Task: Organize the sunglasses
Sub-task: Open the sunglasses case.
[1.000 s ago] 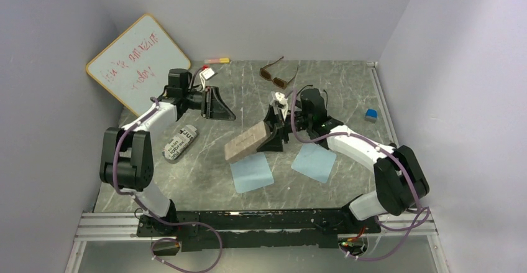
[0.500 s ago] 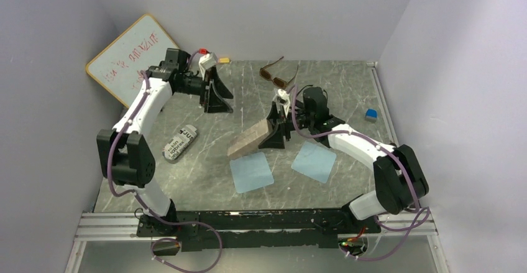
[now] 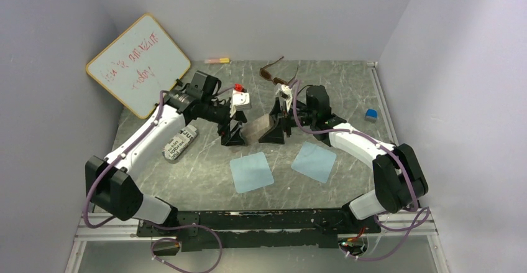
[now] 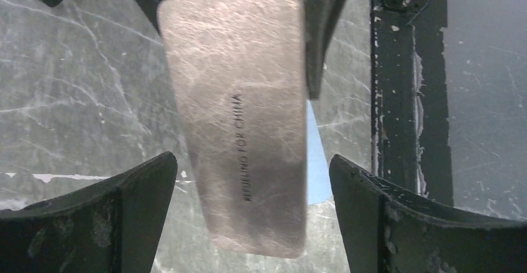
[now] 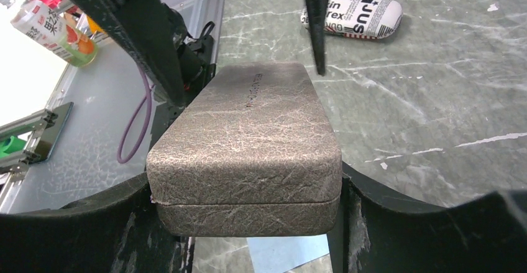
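The right gripper (image 3: 276, 125) clamps one end of the brown case (image 5: 245, 130) and holds it off the table (image 3: 348, 86). This is likely so the left gripper (image 4: 252, 167), its jaws spread wide around the other end, can help open it. The brown sunglasses (image 3: 273, 75) lie near the middle of the table's far edge. Their front runs roughly along that edge, and the unfolded temples point toward it.
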### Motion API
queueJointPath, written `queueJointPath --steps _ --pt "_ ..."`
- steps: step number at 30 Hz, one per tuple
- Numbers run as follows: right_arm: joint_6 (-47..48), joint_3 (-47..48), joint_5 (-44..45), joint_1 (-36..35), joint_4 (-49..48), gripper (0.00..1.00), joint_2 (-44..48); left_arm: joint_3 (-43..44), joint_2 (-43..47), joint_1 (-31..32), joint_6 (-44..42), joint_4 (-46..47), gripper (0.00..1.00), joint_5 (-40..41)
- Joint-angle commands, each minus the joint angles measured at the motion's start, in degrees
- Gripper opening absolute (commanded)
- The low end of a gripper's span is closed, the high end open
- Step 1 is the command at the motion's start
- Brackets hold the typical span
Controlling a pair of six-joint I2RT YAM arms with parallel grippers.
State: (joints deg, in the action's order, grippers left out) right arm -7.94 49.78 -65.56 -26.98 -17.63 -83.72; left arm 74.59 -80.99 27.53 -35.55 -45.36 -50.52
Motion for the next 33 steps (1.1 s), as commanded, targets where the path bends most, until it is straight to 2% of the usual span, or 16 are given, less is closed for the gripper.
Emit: queueJointPath --steps 1,7,9,12,17,22,25,26,30,32,33 --pt "1.0 1.66 -1.98 -0.01 -3.67 0.0 1.78 4.24 -3.24 0.35 -1.83 -1.09 0.97 0.88" --pt "3.17 1.46 -3.6 0.0 -2.17 0.0 2.62 4.02 -4.87 1.29 -0.92 0.4 0.96 1.36" --pt "3.24 1.38 -3.57 0.0 -2.26 0.0 2.77 4.72 -5.55 1.41 -1.19 -0.49 0.93 0.3" --pt "4.14 1.33 -3.57 0.0 -1.72 0.0 2.88 5.47 -6.25 1.65 -1.48 -1.72 0.81 -0.8" --pt "7.43 1.29 -3.76 -0.01 0.31 0.0 3.03 5.84 -7.12 1.74 -1.55 -2.87 0.51 -2.81" --pt "14.09 1.16 -3.94 0.0 3.77 0.0 3.45 6.9 -9.59 1.59 -1.2 -5.1 0.24 -7.7" --pt "12.49 0.85 -3.42 0.0 2.7 0.0 3.18 6.98 -11.02 0.86 0.35 -4.77 0.1 -9.62" --pt "10.15 0.77 -3.29 0.08 1.33 0.05 2.99 6.98 -11.23 0.6 0.58 -4.69 0.09 -9.71" --pt "2.66 0.25 -3.77 0.09 -4.57 0.55 2.36 5.21 -10.0 -0.1 3.95 -0.39 0.05 -7.57" --pt "-1.01 -0.58 -3.52 0.06 -8.09 0.7 2.34 3.17 -8.39 -0.11 6.32 3.38 0.05 -6.13" --pt "-3.75 -1.02 -3.45 0.08 -10.2 0.73 2.29 2.06 -7.53 -0.12 7.92 5.27 0.05 -5.49"
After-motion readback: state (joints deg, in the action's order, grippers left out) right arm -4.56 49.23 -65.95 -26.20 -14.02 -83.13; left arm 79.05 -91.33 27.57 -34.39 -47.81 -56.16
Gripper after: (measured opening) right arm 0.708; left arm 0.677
